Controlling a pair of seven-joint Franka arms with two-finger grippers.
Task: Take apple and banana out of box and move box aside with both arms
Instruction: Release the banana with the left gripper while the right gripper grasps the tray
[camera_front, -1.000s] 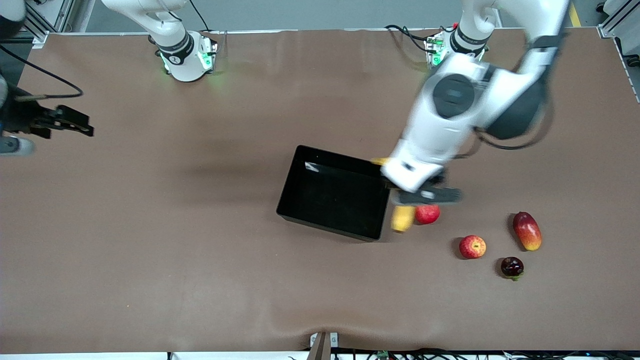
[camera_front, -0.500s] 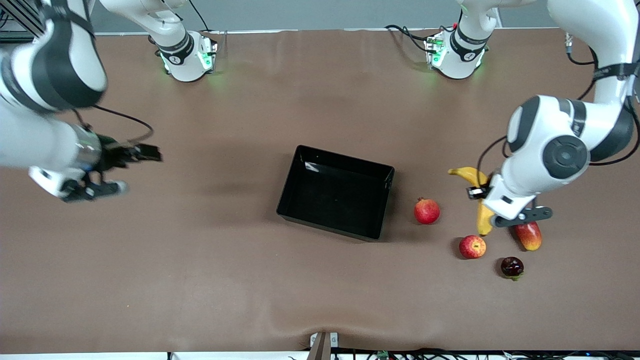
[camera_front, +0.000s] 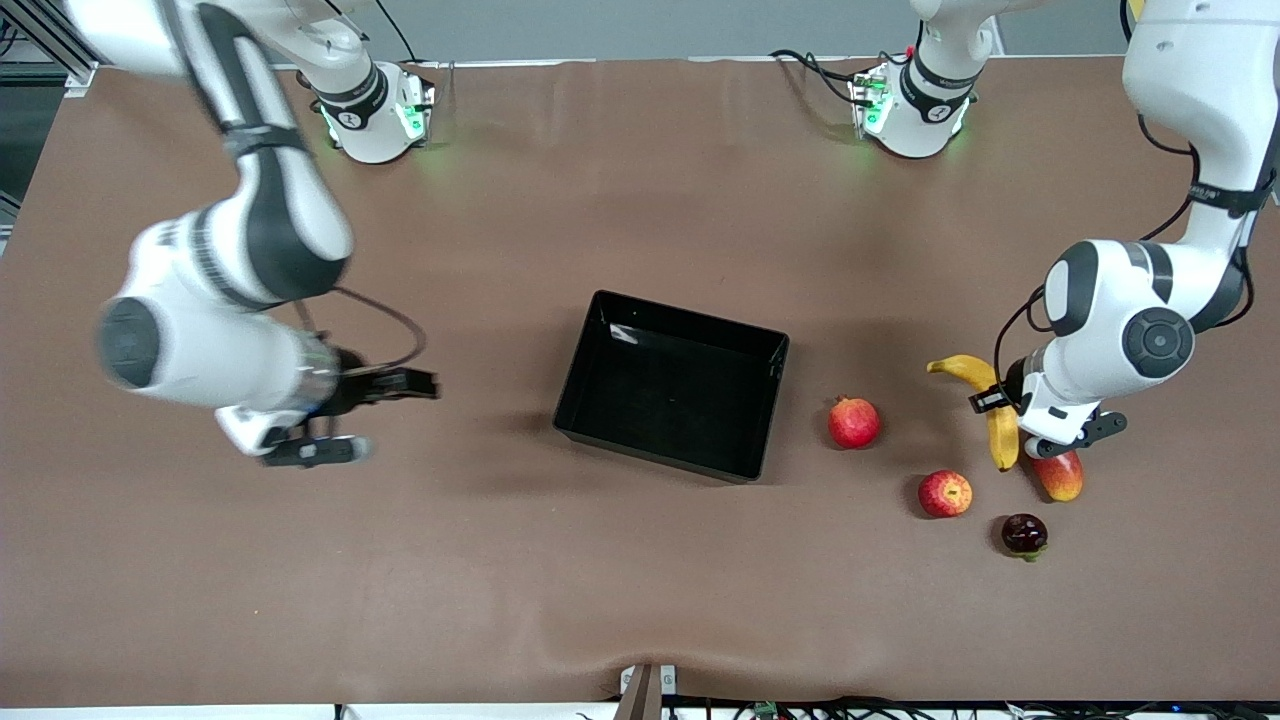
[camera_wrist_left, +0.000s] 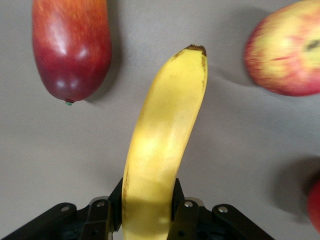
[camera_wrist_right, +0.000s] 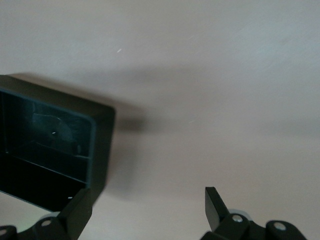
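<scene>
Left gripper (camera_front: 1030, 432) is clamped on the banana (camera_front: 995, 415) over the mango (camera_front: 1058, 474) (apple (camera_front: 945, 493) nearby); right gripper (camera_front: 345, 415) hangs wide open, holding nothing, beside the box (camera_front: 672, 384).

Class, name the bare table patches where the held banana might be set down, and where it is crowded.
Bare: between box and pomegranate; also nearer the camera than the box. Crowded: around apple, mango, dark fruit, beneath left gripper holding banana.

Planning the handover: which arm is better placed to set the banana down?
Left: its claw is shut on the banana, over the table by the mango. The right claw is open beside the box.
</scene>
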